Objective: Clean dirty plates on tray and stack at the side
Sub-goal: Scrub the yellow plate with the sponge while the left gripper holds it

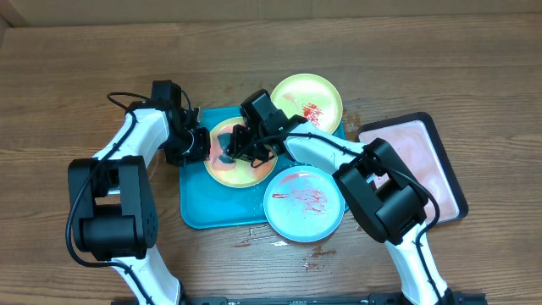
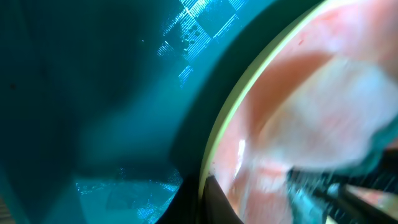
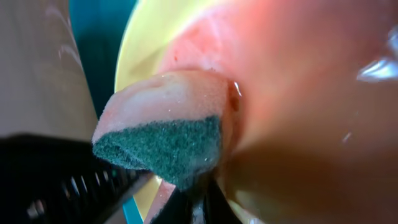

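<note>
Counter [image 1: 85, 68]: wood, tray [image 1: 199, 212] centre.
Plate [image 1: 246, 174]: on tray's upper middle, smeared orange.
Right pincer [image 1: 233, 148]: clamped on sponge [image 3: 168, 134], pressed to plate's left half.
Left pincer [image 1: 200, 144]: at plate's left rim; grip unclear.

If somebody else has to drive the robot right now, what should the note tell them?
Left gripper: at the left rim of the yellow-green plate on the tray; grip unclear.
Right gripper: shut on the sponge, pressing it on that plate.
Second yellow-green plate at the tray's far right corner, light blue plate over its near right edge; both smeared red.
Done: nothing clean or stacked.
Left: finish scrubbing, clean the other two, stack all at the side.
</note>
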